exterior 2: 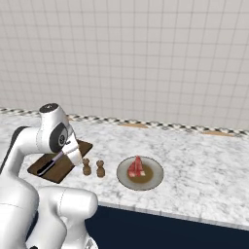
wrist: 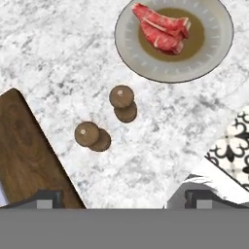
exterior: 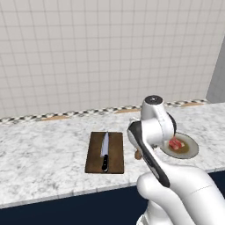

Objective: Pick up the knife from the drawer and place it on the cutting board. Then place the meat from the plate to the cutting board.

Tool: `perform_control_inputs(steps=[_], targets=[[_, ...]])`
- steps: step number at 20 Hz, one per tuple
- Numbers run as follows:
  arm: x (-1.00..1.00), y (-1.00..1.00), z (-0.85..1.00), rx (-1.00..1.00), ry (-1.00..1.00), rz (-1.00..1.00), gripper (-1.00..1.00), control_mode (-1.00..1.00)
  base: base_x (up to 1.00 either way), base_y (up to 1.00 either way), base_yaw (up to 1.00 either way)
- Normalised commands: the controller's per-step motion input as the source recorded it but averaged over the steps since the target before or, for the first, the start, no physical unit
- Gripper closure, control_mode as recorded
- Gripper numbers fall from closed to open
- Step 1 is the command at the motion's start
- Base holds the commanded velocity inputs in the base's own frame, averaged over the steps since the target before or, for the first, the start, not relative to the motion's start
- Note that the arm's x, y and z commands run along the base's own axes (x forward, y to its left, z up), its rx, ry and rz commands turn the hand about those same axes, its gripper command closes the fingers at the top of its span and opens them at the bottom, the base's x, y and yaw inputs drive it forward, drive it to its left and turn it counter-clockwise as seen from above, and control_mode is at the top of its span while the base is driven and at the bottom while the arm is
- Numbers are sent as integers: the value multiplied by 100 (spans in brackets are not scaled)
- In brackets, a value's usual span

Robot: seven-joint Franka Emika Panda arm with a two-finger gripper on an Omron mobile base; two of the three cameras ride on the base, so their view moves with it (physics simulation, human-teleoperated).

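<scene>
Marble counter (exterior: 44, 154) is stretching below a tiled wall in the left base view, where the knife (exterior: 105, 150) is lying lengthwise on the cutting board (exterior: 93, 154), and the meat (exterior: 175, 143) is sitting on the plate (exterior: 192, 149).

From the right base view, two small brown shakers (exterior 2: 93, 167) are standing between board and plate.

Looking down the hand view, the gripper (wrist: 124, 200) is hanging with jaws spread wide, empty (nothing between them). The meat (wrist: 163, 29) is lying ahead, slightly rightward, beyond the shakers, its long axis running diagonally across the gripper's line.
</scene>
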Motion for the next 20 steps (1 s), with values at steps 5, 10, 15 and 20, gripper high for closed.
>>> perform_control_inputs(steps=[5, 10, 15, 20], targets=[[0, -100, 2, 0, -1, -15, -100, -100, 0, 0, 0], [-22, -100, 17, 1, -3, -6, -100, -100, 0, 0, 0], [-13, -85, 11, 1, -1, 3, -100, -100, 0, 0, 0], [13, -46, 0, 0, 2, 21, -100, -100, 0, 0, 0]])
